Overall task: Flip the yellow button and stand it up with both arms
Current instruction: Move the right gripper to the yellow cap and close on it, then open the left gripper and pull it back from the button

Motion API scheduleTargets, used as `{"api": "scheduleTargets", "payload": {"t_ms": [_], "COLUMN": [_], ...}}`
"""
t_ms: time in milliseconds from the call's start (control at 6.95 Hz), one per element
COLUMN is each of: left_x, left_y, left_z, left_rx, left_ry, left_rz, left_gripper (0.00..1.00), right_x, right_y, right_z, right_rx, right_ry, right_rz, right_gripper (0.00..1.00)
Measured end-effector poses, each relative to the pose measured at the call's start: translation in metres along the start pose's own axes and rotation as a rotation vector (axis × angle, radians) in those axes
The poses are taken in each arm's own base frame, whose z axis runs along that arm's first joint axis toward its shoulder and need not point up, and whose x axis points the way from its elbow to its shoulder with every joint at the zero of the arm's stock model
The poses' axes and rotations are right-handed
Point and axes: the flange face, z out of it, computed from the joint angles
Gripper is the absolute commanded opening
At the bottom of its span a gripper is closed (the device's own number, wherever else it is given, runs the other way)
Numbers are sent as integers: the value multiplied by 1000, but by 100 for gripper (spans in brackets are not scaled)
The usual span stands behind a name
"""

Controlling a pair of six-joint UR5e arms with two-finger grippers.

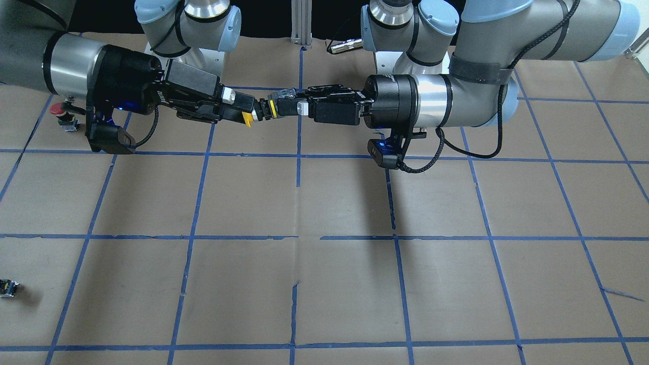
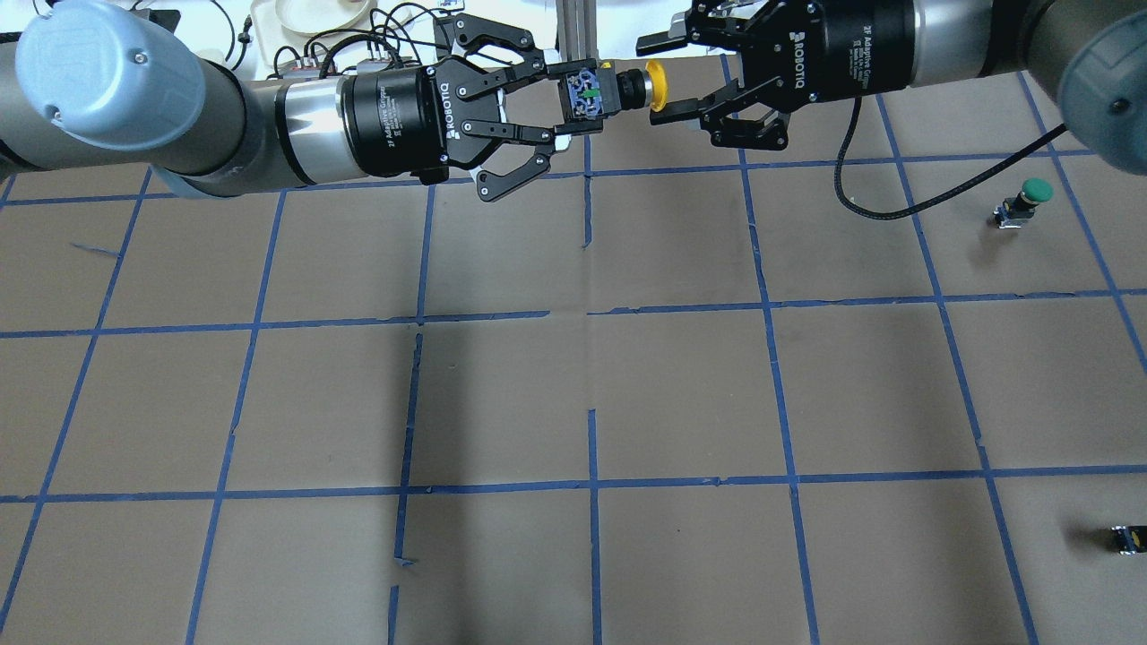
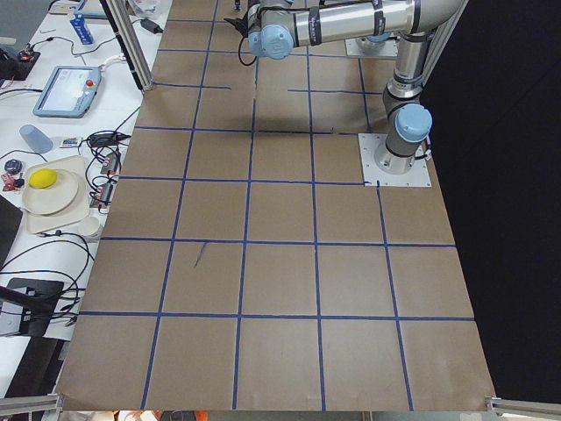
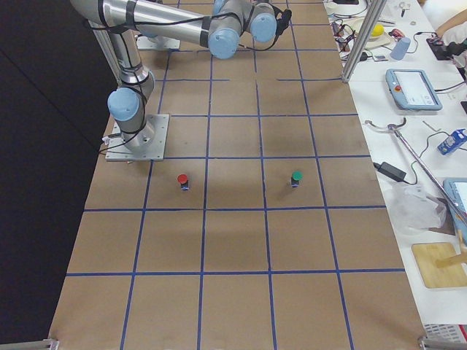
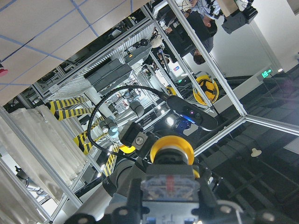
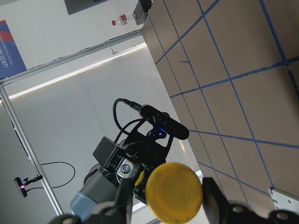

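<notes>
1. The left gripper (image 2: 566, 98) is clamped on the grey block end of the yellow button (image 2: 627, 87). It holds the button level in the air above the table, between the two arms, with the cap pointing at the other arm.
2. The right gripper (image 2: 651, 79) has its jaws spread with the yellow cap between them. Whether a pad touches the cap cannot be told.
3. Both gripper bodies read "ROBOTIQ" and "2F Adaptive Gripper" in white.
4. The table (image 2: 681, 394) is covered in brown paper, gridded with blue tape (image 2: 896, 302).
5. On the right arm's side stand a green-capped button (image 2: 1026, 202) and a red-capped button (image 4: 182, 179).
6. A white bench alongside the table carries cables and a tablet (image 3: 68, 90).
</notes>
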Motion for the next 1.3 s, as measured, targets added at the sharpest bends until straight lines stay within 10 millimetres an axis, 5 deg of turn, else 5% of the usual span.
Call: {"api": "scheduleTargets", "payload": {"t_ms": [288, 576, 864, 1008, 1152, 1295], "left_x": [1, 2, 3, 3, 3, 4], "left_y": [1, 2, 3, 3, 3, 4], "left_z": [1, 1, 1, 2, 2, 2], "left_rx": [-1, -1, -2, -2, -3, -2], "left_ry": [-1, -1, -2, -2, -3, -3], "left_rz": [4, 8, 9, 10, 11, 12], "left_gripper": [9, 9, 9, 41, 83, 89], "right_x": [2, 3, 3, 2, 1, 0], "right_y": [2, 1, 2, 2, 3, 3], "right_z": [3, 3, 3, 3, 2, 1], "right_rx": [-5, -6, -5, -4, -2, -1], "right_ry": [2, 4, 7, 8, 9, 9], "right_rz": [2, 2, 0, -1, -1, 0], "right_gripper": [58, 29, 20, 20, 21, 21]}}
